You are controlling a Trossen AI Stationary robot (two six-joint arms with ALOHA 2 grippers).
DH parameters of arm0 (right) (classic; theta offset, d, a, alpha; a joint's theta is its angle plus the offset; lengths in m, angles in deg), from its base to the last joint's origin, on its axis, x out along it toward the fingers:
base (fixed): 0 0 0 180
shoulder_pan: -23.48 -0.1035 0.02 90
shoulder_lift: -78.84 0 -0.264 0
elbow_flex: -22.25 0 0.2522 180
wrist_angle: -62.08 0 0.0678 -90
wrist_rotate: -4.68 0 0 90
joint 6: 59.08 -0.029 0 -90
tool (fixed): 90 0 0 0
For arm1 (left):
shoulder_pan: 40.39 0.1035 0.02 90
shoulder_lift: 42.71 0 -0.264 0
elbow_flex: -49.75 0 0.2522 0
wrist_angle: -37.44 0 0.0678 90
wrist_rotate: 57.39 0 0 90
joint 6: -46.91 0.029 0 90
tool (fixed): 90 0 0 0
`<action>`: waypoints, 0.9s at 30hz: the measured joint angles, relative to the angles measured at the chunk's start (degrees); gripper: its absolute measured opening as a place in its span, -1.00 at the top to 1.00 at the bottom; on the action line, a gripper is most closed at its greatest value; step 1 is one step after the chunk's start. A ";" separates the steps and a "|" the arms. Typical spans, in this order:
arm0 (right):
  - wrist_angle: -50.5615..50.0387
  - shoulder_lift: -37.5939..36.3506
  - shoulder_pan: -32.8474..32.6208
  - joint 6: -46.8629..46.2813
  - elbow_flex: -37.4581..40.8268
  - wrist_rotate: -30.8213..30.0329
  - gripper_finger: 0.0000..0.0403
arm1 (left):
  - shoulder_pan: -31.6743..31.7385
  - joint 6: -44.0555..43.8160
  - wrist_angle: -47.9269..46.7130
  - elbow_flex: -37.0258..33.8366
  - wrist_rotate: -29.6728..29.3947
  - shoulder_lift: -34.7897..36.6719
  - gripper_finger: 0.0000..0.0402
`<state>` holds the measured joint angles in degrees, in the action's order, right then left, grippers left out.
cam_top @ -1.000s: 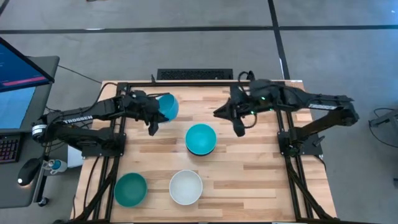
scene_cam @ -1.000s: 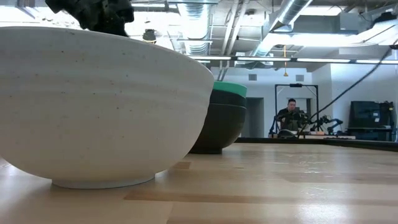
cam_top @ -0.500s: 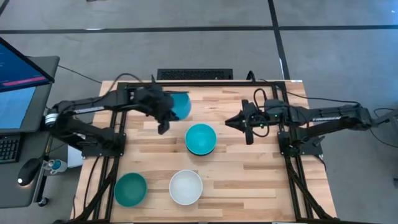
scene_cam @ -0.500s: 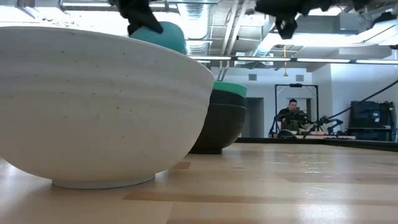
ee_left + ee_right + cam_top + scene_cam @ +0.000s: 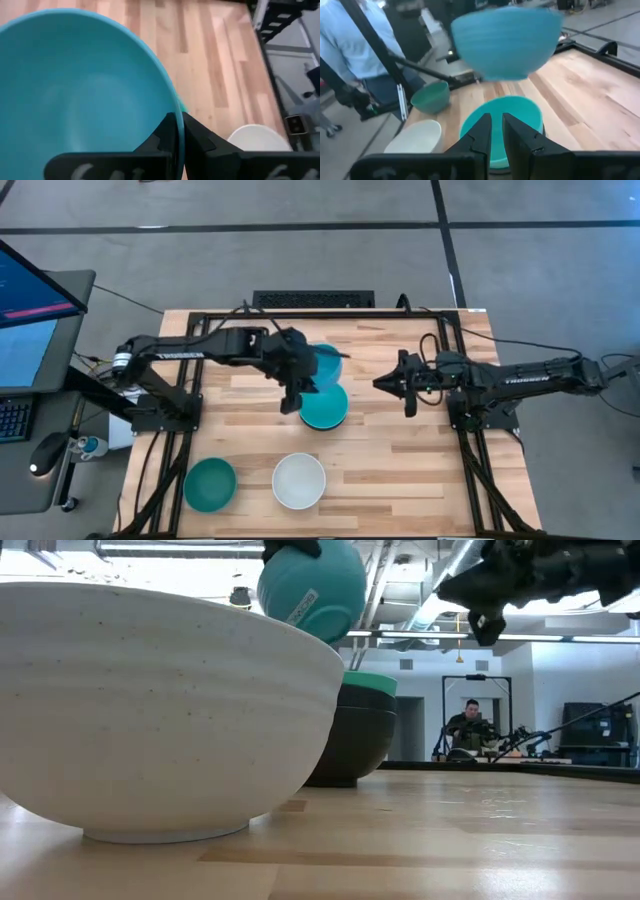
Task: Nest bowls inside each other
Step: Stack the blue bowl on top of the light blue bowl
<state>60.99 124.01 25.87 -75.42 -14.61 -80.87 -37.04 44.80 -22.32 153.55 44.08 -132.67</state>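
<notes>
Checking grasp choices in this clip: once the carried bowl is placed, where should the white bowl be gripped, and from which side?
Grip the white bowl by its rim, coming straight down from above with one jaw inside and one outside the wall. It stands upright and open, its rounded sides offer no flat hold, and the left gripper holds the cyan bowl by its rim in just this way. The teal-green bowl sits nearby, so the far edge looks safer.

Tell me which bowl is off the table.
The cyan bowl pinched by its rim in the left gripper, above the bowl stack. The others sit on the wood.

Speckled, seemingly matt white bowl (image 5: pixel 150 710)
</notes>
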 joint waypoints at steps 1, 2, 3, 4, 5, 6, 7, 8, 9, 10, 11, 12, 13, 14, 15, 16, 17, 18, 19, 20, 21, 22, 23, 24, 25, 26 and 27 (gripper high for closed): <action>0.89 -0.99 0.11 -0.46 0.88 0.00 0.66 | -0.61 -0.53 -0.13 0.63 -0.24 -0.55 1.00; 1.09 -2.11 0.04 -0.57 1.56 -0.02 0.66 | -1.24 -1.02 -0.71 1.12 -0.82 -1.23 1.00; 1.29 -2.98 -0.07 -0.59 2.05 0.00 0.66 | -1.90 -1.30 -1.01 1.31 -1.30 -1.82 1.00; 1.39 -3.80 -0.15 -0.63 2.60 0.02 0.66 | -2.60 -1.63 -1.05 1.33 -1.76 -2.28 1.00; 1.07 -4.73 -0.38 -0.70 3.28 0.06 0.66 | -3.26 -2.03 -1.09 1.33 -1.90 -2.67 1.00; 1.05 -5.50 -0.64 -0.83 3.88 0.14 0.66 | -3.85 -2.78 -0.93 1.38 -1.96 -3.14 1.00; 1.16 -6.27 -0.96 -0.95 4.35 0.16 0.66 | -4.45 -3.51 -0.73 1.42 -2.59 -3.43 1.00; 1.15 -7.19 -1.24 -1.24 4.96 0.17 0.66 | -5.06 -4.25 -0.99 1.42 -3.40 -3.77 1.00; 1.09 -8.05 -1.48 -1.60 5.44 0.18 0.66 | -5.54 -4.49 -1.32 1.42 -4.19 -4.06 1.00; 1.11 -8.73 -1.76 -1.71 5.69 0.20 0.66 | -5.99 -4.57 -1.21 1.40 -5.28 -4.30 1.00; 1.05 -9.50 -2.14 -1.71 5.90 0.19 0.66 | -6.32 -4.84 -0.95 1.40 -6.22 -4.53 1.00; 0.96 -10.23 -2.48 -1.71 5.93 0.15 0.66 | -6.51 -5.55 -0.81 1.40 -6.86 -4.67 1.00; 1.30 -10.84 -2.81 -1.71 5.91 0.11 0.66 | -6.73 -6.32 -0.95 1.40 -7.49 -4.72 1.00; 1.22 -11.49 -3.02 -1.69 5.92 0.11 0.66 | -6.94 -6.90 -1.10 1.40 -7.87 -4.86 1.00; 1.09 -12.05 -3.17 -1.62 5.92 0.12 0.66 | -7.19 -7.21 -0.82 1.40 -7.87 -5.22 1.00; 0.95 -12.59 -3.31 -1.53 5.91 0.08 0.66 | -7.51 -7.28 -0.24 1.40 -8.08 -5.62 1.00; 0.62 -13.09 -3.53 -1.48 5.91 0.03 0.66 | -7.84 -7.28 -0.20 1.40 -8.41 -5.93 1.00; 0.16 -13.53 -3.62 -1.47 5.91 0.00 0.66 | -8.17 -7.41 -0.68 1.29 -8.83 -6.04 1.00; -0.58 -13.85 -3.65 -1.49 5.91 -0.03 0.66 | -8.40 -7.46 -0.74 1.24 -9.16 -6.41 1.00; -1.31 -14.10 -3.65 -1.68 5.91 -0.07 0.66 | -8.61 -7.57 -0.01 1.30 -9.23 -6.88 1.00; -1.92 -14.39 -3.65 -1.98 5.91 -0.11 0.66 | -8.80 -7.69 0.26 1.32 -9.13 -7.26 1.00; -2.13 -14.55 -3.63 -2.12 5.93 -0.18 0.66 | -9.03 -7.85 -0.51 1.27 -9.10 -7.80 1.00; -1.75 -14.56 -3.65 -2.14 5.89 -0.22 0.66 | -9.24 -8.00 -1.05 1.25 -9.11 -8.48 1.00; -1.74 -14.63 -3.65 -2.14 5.86 -0.22 0.66 | -9.51 -7.96 -0.83 1.25 -9.22 -8.86 1.00; -1.83 -14.84 -3.65 -2.18 5.89 -0.22 0.66 | -9.76 -8.11 -1.15 1.22 -9.90 -9.23 1.00; -1.45 -15.03 -3.66 -2.22 5.93 -0.22 0.66 | -9.93 -8.86 -1.76 1.24 -10.70 -9.78 1.00; -0.66 -15.10 -3.76 -2.27 5.85 -0.22 0.66 | -10.21 -9.62 -1.88 1.25 -10.86 -10.10 1.00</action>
<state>60.33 108.91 22.11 -77.69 -8.75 -81.09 -47.25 35.18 -24.20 154.80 33.22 -142.77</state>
